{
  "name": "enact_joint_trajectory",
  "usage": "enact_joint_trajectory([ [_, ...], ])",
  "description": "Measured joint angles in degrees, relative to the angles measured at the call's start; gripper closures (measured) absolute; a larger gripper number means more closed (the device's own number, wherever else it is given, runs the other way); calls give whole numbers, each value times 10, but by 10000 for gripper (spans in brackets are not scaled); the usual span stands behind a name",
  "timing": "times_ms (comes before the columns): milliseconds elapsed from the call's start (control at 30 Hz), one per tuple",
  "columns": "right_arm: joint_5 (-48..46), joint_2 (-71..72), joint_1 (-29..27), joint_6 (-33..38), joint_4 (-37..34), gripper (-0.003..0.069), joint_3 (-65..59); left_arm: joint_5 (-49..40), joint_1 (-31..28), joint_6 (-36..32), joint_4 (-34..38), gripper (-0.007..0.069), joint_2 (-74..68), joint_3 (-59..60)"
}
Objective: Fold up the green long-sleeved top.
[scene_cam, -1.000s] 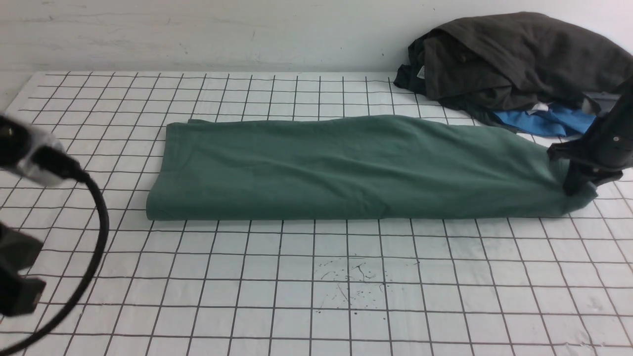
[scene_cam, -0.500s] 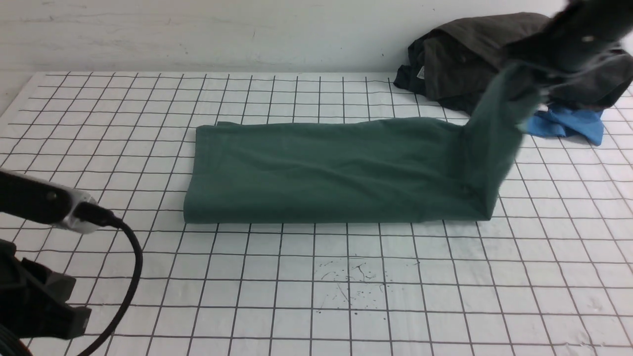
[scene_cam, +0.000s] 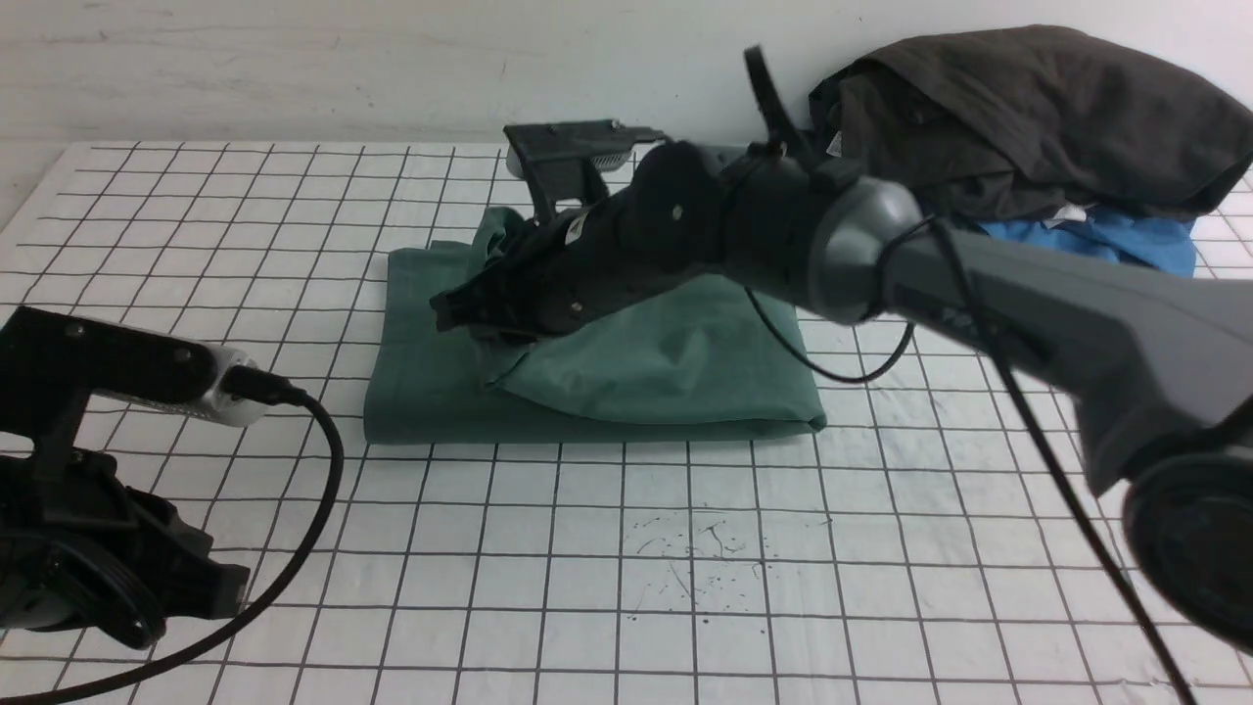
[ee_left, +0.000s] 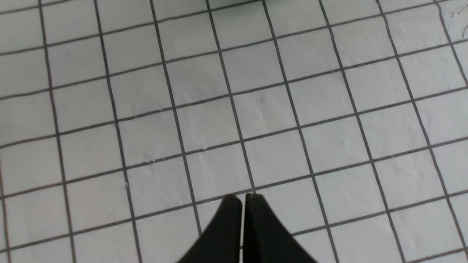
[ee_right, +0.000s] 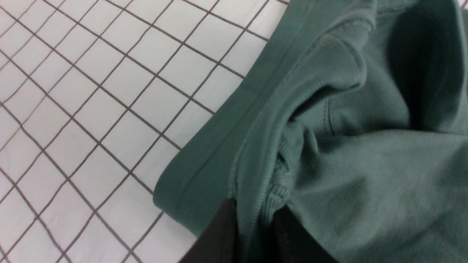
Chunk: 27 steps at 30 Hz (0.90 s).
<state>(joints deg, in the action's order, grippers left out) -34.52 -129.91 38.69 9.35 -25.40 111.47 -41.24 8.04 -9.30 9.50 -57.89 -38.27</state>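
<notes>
Front view: the top (scene_cam: 685,377) is lying on the gridded table (scene_cam: 881,548), around its middle and a little to the left. It is sitting as a folded green block, with its right part doubled over the left part. The upper layer is resting slanted and rumpled on the flat lower one. The right arm (scene_cam: 979,284) is reaching across from the right. The right gripper (scene_cam: 455,315) is hanging low over the top's left half, with an edge of the upper layer bunching at its tip. The left arm (scene_cam: 88,470) is sitting at the near left corner, apart from the top. A grey-brown garment (scene_cam: 1038,108) is lying heaped at the far right against the wall (scene_cam: 294,69). A blue garment (scene_cam: 1106,243) is peeking out beneath it, and both are lying apart from the top.

Left wrist view: the left gripper (ee_left: 243,199) is pointing at bare grid. Its two fingers are pressing together with only a hairline between them and nothing caught there. A sliver of green is showing at the frame's edge.

Right wrist view: the right gripper's fingers are clenching a ribbed band of the top, with the fabric running down into the gap between them. The hemmed edge of the lower layer is lying flat on the grid just beside the grip, and soft folds are gathering just past the fingertips
</notes>
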Motion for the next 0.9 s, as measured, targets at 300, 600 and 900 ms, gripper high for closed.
enact_joint_trajectory([
  [300,13,-108,0,25,-50,496,157,11,0,-1,4,631,-17,0],
  [600,-124,-92,-7,77,65,274,246,11,0,-2,9,631,-17,0],
  [900,-362,-28,-94,44,169,441,249,25,0,-45,125,631,-37,-29],
])
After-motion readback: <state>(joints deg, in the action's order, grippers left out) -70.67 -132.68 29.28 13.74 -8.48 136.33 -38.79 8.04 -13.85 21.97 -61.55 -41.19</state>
